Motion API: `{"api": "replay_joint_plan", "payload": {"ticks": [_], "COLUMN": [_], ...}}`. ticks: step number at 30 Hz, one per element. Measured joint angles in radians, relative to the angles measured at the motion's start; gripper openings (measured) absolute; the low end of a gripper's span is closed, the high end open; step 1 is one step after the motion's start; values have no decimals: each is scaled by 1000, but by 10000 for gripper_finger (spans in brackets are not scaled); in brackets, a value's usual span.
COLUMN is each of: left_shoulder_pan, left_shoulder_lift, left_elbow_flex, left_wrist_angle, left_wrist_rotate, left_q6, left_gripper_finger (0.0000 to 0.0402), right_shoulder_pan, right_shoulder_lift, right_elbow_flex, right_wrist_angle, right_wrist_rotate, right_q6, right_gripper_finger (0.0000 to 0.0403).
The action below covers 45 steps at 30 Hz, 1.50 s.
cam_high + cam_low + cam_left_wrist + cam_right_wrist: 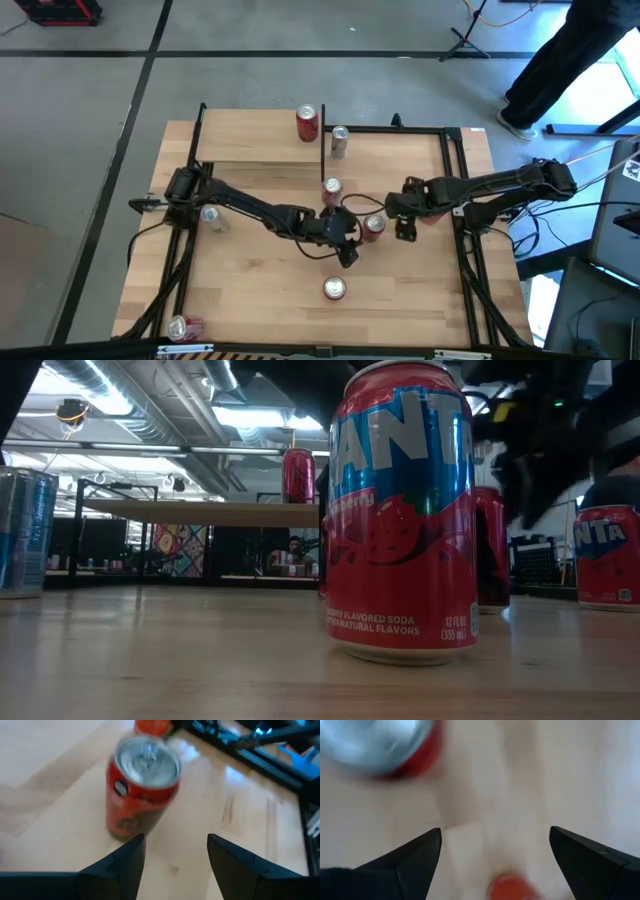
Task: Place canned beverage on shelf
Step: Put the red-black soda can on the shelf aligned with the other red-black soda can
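Note:
A red can (pixel 308 123) stands on the shelf (pixel 255 145), a light-wood board on black uprights at the table's far left; it also shows in the low view (pixel 298 475) on the board (pixel 200 512). Red cans stand on the table at the middle (pixel 332 188), right of middle (pixel 374 225) and near the front (pixel 334 289). My left gripper (pixel 345 245) is open just short of a red can (pixel 142 785), which stands ahead of its fingers and not between them. My right gripper (pixel 405 225) is open above the table, a can (pixel 380 745) ahead of it.
Another can (pixel 339 140) stands just right of the shelf. A silver-blue can (pixel 210 215) stands by the left arm and a red one stands at the near left corner (pixel 183 327). A black frame (pixel 460 180) edges the table's right side. A person (pixel 570 60) stands beyond the far right corner.

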Motion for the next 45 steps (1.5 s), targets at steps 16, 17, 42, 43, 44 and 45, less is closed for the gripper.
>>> {"api": "replay_joint_plan", "payload": {"ticks": [16,17,42,43,44,45], "left_shoulder_pan": [37,38,-46,-55,-62,-69], "left_shoulder_lift": [65,59,-277,-285,-291,-295], "left_elbow_flex": [0,0,0,0,0,0], "left_wrist_angle": [4,-16,-376,-387,-389,-391], "left_wrist_rotate": [-111,-114,-61,-74,-80,-82], "left_q6": [-101,-101,-3,-3,-3,-3], "left_gripper_finger": [209,209,209,209,209,209], "right_shoulder_pan": [-1,-1,1,1,1,1], "right_shoulder_lift": [-1,-1,-56,-56,-56,-55], "right_elbow_flex": [0,0,132,120,104,86], "right_wrist_angle": [168,164,264,275,282,296], "right_wrist_rotate": [-52,-72,-215,-223,-225,-225], "right_q6": [22,22,50,43,33,22], "right_gripper_finger": [363,363,363,363,363,363]}}
